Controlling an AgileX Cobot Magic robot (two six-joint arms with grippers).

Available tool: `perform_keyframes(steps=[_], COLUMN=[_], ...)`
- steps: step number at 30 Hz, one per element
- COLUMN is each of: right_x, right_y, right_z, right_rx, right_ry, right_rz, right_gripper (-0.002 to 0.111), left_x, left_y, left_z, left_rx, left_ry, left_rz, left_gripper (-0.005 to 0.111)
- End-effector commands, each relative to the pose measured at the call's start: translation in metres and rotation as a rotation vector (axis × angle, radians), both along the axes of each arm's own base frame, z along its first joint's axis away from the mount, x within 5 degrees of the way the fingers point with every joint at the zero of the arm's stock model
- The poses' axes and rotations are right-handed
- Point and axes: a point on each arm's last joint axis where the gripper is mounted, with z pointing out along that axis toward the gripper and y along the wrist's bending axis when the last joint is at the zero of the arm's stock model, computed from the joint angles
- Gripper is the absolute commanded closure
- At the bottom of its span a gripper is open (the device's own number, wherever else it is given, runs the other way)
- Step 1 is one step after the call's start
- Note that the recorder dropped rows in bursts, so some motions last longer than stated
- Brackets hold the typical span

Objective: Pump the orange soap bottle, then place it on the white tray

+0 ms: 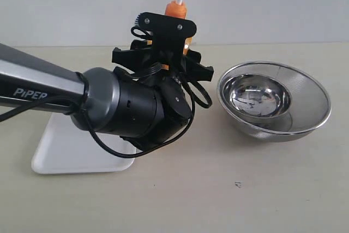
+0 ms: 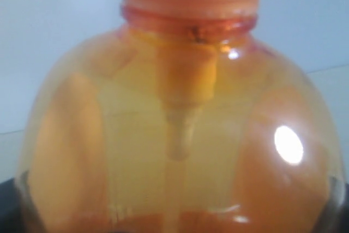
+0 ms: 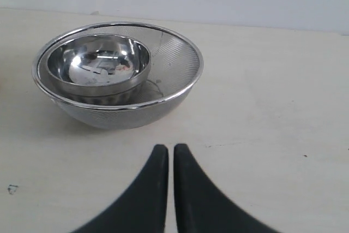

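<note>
The orange soap bottle (image 1: 176, 9) stands upright behind my left wrist, so in the exterior view only its orange pump head on the white stem and its collar show above the arm. In the left wrist view the translucent orange bottle (image 2: 180, 135) fills the frame from very close. My left gripper (image 1: 163, 58) is around its body, with dark jaw edges pressed against both of its sides. The white tray (image 1: 65, 151) lies flat at the left, partly under the left arm. My right gripper (image 3: 170, 151) is shut on nothing, well above the bare table near the bowls.
A small steel bowl (image 1: 259, 96) sits inside a wider steel mesh bowl (image 1: 319, 107) to the right of the bottle; the right wrist view shows the small bowl (image 3: 98, 61) and the mesh bowl (image 3: 180, 69) too. A pale wall runs along the table's back edge.
</note>
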Motion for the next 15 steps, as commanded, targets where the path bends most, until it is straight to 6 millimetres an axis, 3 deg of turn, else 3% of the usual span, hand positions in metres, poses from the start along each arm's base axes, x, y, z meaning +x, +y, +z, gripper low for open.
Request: perform_keyframes(steps=[1, 7, 15], right_x=[0.000, 0.002, 0.003], right_y=[-0.001, -0.004, -0.002], right_z=[0.002, 0.013, 0.020], right_rx=[-0.076, -0.455, -0.396], right_ry=[-0.026, -0.173, -0.254], right_rz=[0.010, 0.051, 0.045], right_gripper=[0.107, 0.107, 0.107], left_x=[-0.001, -0.001, -0.001], left_y=[0.000, -0.001, -0.002], left_z=[0.015, 0.015, 0.013], left_rx=[0.025, 0.023, 0.018], left_ry=[-0.090, -0.081, -0.065], left_rz=[0.005, -0.001, -0.008], left_gripper=[0.102, 0.102, 0.102])
